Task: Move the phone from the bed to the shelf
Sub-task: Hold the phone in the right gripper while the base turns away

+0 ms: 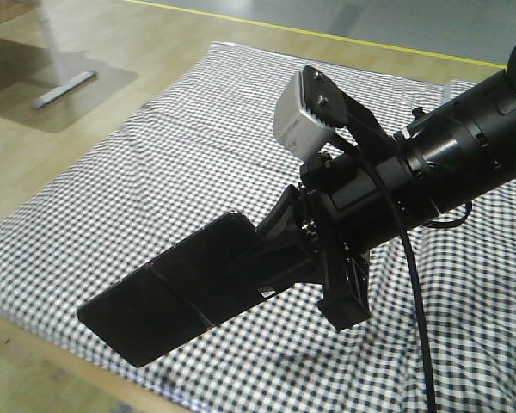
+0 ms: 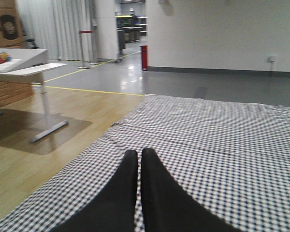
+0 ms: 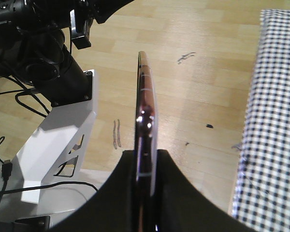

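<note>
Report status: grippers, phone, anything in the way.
Left gripper shut, empty, above black-and-white gingham bed. Right gripper shut on slim glossy black phone, held aloft. No obstruction seen.

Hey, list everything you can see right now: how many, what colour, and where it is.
phone: one, glossy black, held in the air
bed: one, black-and-white check, below the phone
floor: one, pale wood, around the bed
table: one, white, on the floor beside the bed
bin: one, red, far back by the wall
left gripper: one, black, jaws shut and empty, over the bed
right gripper: one, black, jaws shut on the phone
</note>
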Controlling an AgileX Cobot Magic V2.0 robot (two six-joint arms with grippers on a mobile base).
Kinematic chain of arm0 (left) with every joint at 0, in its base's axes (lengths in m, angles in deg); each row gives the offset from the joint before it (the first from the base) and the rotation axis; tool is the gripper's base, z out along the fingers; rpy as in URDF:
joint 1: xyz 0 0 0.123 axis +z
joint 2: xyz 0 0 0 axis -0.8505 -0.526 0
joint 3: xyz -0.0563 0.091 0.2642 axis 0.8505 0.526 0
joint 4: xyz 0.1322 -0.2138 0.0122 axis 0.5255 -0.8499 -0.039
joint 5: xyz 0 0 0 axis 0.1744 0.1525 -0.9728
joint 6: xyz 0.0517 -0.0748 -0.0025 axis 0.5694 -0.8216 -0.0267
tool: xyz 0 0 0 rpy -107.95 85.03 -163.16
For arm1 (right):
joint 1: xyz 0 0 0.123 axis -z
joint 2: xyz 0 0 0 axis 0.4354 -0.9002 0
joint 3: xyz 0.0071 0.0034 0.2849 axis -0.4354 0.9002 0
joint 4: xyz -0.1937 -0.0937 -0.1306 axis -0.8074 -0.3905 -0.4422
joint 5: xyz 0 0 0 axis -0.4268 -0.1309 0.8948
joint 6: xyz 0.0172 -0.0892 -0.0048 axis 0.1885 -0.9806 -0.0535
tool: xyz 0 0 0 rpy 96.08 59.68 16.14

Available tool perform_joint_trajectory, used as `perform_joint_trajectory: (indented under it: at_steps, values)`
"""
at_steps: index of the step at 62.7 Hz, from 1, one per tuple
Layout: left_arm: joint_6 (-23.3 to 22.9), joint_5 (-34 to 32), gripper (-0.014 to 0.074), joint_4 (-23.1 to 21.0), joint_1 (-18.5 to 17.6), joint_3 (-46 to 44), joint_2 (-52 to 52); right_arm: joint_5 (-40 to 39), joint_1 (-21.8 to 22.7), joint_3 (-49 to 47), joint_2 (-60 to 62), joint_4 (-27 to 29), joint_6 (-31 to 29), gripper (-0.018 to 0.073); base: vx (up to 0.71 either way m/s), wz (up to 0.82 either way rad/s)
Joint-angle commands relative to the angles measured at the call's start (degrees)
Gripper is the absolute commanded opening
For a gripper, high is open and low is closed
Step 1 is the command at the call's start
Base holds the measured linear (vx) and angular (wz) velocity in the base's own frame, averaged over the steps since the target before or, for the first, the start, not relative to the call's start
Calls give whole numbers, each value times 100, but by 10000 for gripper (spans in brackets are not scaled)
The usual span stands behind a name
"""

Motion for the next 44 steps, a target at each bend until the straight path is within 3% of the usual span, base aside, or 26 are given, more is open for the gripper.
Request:
perform_joint_trajectory:
  at_steps: [1, 44]
  values:
    - [-50, -429, 1, -60, 11, -138, 34, 276, -9, -156, 206, 409, 6, -2, -13, 49]
    - [-50, -429, 1, -60, 11, -138, 34, 276, -9, -156, 206, 409, 6, -2, -12, 46]
